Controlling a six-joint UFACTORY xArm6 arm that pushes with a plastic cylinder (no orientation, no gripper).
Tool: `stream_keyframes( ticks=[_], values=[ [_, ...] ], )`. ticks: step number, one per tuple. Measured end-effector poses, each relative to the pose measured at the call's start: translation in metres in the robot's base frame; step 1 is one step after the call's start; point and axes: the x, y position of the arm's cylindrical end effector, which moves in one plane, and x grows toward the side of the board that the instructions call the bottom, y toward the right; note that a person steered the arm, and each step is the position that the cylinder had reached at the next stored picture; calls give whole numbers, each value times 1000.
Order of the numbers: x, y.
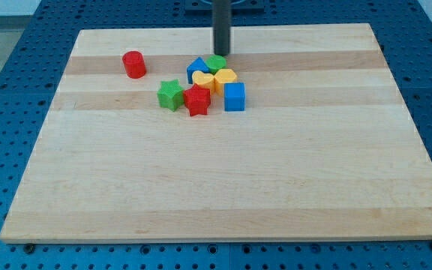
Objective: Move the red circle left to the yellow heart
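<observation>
Nearest the view's bottom, the wooden board [223, 195] lies bare across its lower half. Further up, a cluster of blocks sits near the middle: a red star [197, 100] touches a green star [170, 95] on its left, with a blue cube [234, 97] just to its right. Behind them sit the yellow heart [205, 80], another yellow block [226, 76], a blue block [196, 69] and a green block [216, 63]. The red circle [133, 64] stands apart, well to the view's left of the yellow heart. My tip [222, 53] rests just behind the green block; the rod carries no pincer, so nothing is grasped.
</observation>
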Motion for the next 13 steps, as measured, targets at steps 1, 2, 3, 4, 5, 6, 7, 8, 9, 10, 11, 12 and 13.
stream_keyframes(
  ticks=[1, 2, 3, 4, 5, 6, 7, 8, 9, 10, 11, 12, 13],
  values=[
    [-7, -98],
    [3, -209],
    [35, -259],
    [62, -243],
    [43, -224],
    [21, -210],
    [26, -161],
    [38, -111],
    [45, -96],
    [34, -105],
    [34, -152],
    [63, -179],
    [91, -182]
  ],
)
